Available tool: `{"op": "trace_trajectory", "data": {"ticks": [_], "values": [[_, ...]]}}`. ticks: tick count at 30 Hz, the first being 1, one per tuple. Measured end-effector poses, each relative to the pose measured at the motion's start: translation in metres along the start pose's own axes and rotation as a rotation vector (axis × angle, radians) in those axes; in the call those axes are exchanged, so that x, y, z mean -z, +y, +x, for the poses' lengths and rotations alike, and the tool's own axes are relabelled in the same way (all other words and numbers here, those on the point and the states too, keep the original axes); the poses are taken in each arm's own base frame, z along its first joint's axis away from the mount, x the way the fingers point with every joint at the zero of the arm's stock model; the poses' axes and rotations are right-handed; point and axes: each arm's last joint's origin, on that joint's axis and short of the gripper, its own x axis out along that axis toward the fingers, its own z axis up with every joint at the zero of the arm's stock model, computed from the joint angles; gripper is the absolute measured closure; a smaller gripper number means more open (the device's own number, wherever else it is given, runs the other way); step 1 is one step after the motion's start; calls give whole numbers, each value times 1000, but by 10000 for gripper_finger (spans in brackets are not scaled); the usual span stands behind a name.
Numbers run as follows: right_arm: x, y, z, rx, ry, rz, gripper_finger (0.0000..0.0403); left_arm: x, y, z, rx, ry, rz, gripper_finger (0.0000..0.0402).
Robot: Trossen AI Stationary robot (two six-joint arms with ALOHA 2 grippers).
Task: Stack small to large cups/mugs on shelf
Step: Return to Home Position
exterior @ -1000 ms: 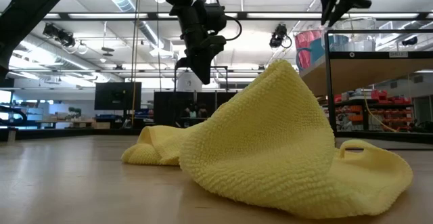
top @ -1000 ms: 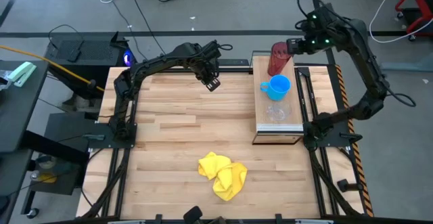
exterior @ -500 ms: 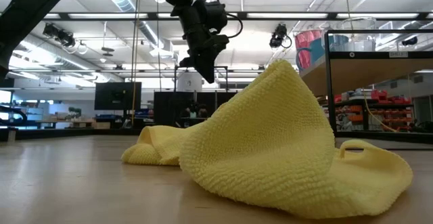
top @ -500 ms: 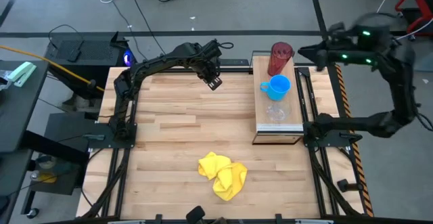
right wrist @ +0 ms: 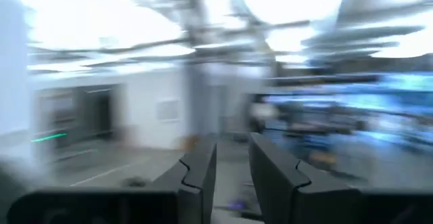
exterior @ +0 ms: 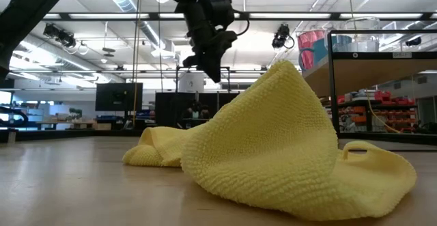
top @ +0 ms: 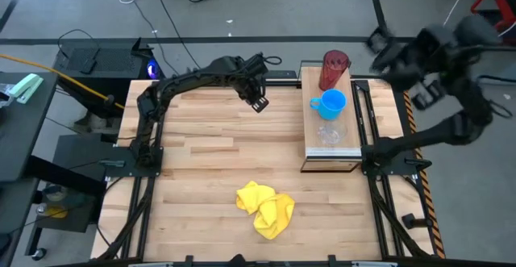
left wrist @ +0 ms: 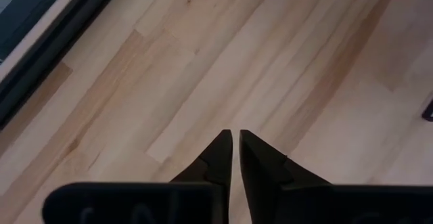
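The 3 cups stand in 1 row on the shelf (top: 351, 138), unstacked: red tumbler (top: 333, 67) at the far end, blue mug (top: 332, 102) in the middle, clear cup (top: 329, 133) nearest the front. The shelf lies along the counter's (top: 210, 154) right side. The right tool (top: 379, 41) hangs beyond the shelf's far right corner, off the counter, fingers (right wrist: 199, 166) parted and empty. The left tool (top: 258, 103) hovers over the far middle of the counter, clenched on nothing. A yellow cloth (top: 264, 208) lies near the front edge.
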Motion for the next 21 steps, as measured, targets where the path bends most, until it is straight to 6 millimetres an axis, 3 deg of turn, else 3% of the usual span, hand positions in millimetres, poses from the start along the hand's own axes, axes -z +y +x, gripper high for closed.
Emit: {"op": "trace_trajectory", "data": {"ticks": [6,10,15,21], "values": [[21,14,42,-372,53,90,310,3,-14,-9,22,-22,-40,372],[18,45,41,-583,22,80,309,8,-34,-47,118,-89,5,367],[0,80,8,-810,-69,53,309,29,-62,-136,232,-286,118,362],[-18,94,-40,-1014,-124,123,309,93,-73,-266,392,-615,304,364]]}}
